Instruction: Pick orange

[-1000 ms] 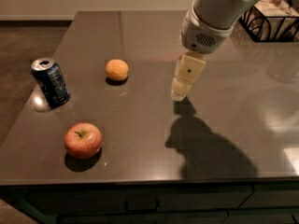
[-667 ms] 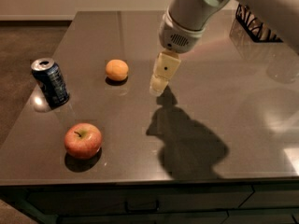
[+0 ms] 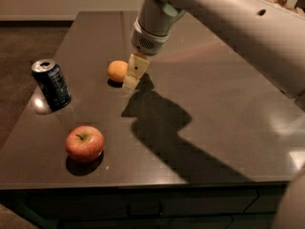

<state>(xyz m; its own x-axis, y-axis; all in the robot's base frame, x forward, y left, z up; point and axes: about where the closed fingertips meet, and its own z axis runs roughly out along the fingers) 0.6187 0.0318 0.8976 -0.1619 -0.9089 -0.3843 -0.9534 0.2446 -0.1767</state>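
The orange (image 3: 116, 71) is small, round and evenly yellow-orange. It lies on the dark table (image 3: 224, 109) left of centre. My gripper (image 3: 132, 77) hangs from the pale arm that comes in from the upper right. It sits just to the right of the orange, close beside it and partly overlapping its right edge in this view. Its pale finger tips point down toward the table. I cannot tell whether it touches the orange.
A red-yellow apple (image 3: 84, 143) with a stem lies at the front left. A dark blue drink can (image 3: 51, 84) stands upright at the left edge. The arm casts a broad shadow (image 3: 162, 128) across the table's middle. The table's front edge runs along the bottom.
The arm and gripper have swung left across the table, from well right of the orange to right beside it. The orange, apple and can have not moved on the table.
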